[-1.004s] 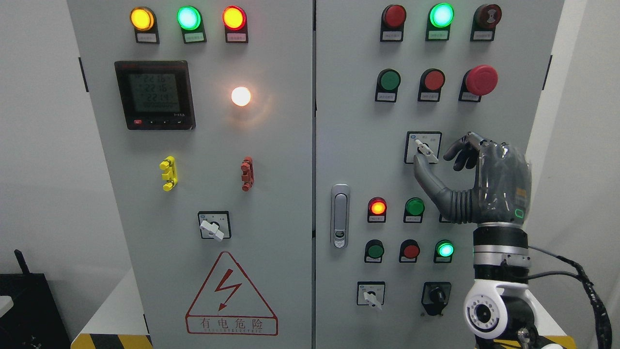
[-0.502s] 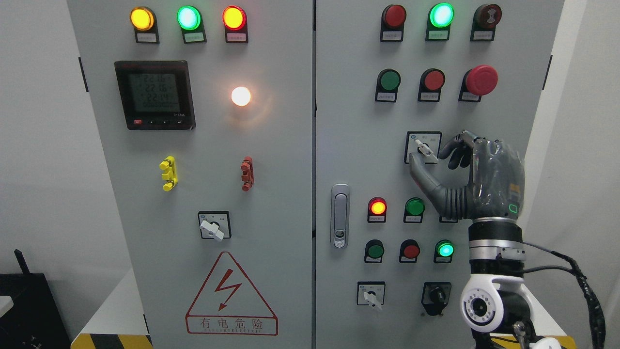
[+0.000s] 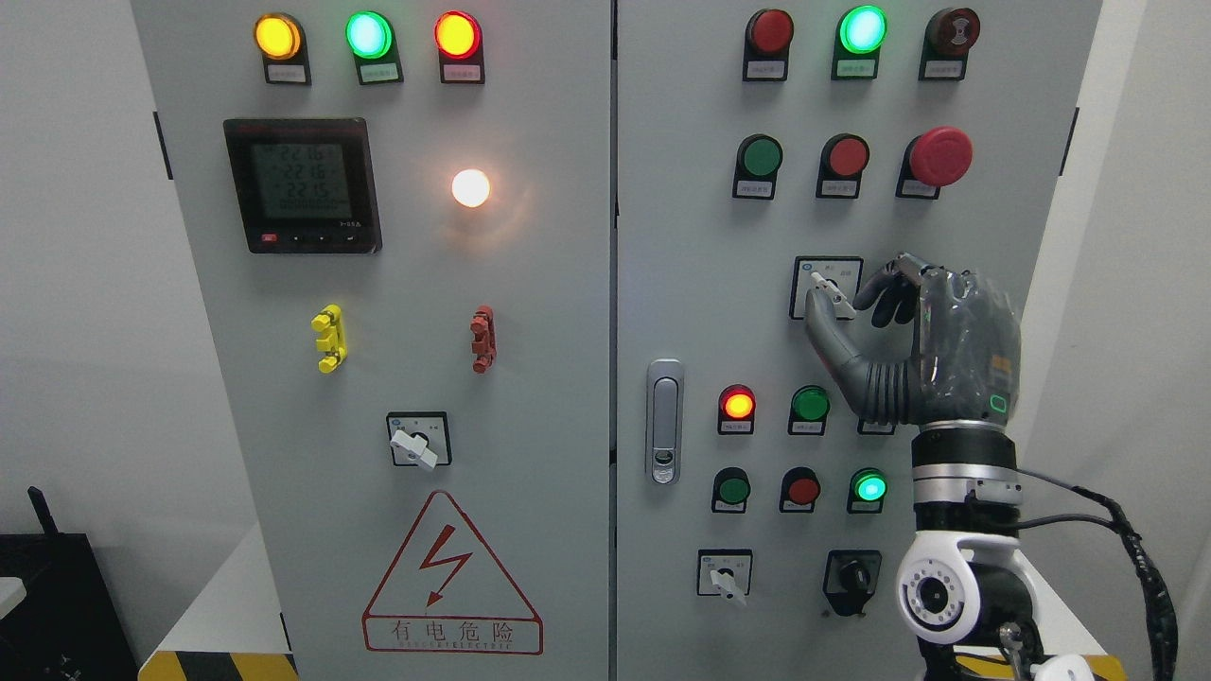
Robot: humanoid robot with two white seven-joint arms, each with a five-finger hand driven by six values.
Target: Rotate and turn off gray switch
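Your right hand (image 3: 932,345) reaches up from the lower right to the gray switch (image 3: 829,293), which sits in the middle of the cabinet's right door (image 3: 700,284), just below a row of three buttons. The thumb lies against the lower left of the switch's white lever and the dark fingertips (image 3: 875,288) press at its right end, so the fingers are pinched around the lever, which is tilted with its top to the left. You have three white-lever rotary switches on the cabinet: this one, one low on the left door (image 3: 417,442), and one near the bottom of the right door (image 3: 725,575), with a single black knob switch (image 3: 852,573) beside that last one. Count three lamps in the top row of each door, a row of three buttons under the right door's lamps, two visible lamps below the hand, and three more under those. The left door carries one digital meter (image 3: 302,184), one glowing white lamp (image 3: 470,187), one yellow clip (image 3: 328,338) and one red clip (image 3: 483,338).
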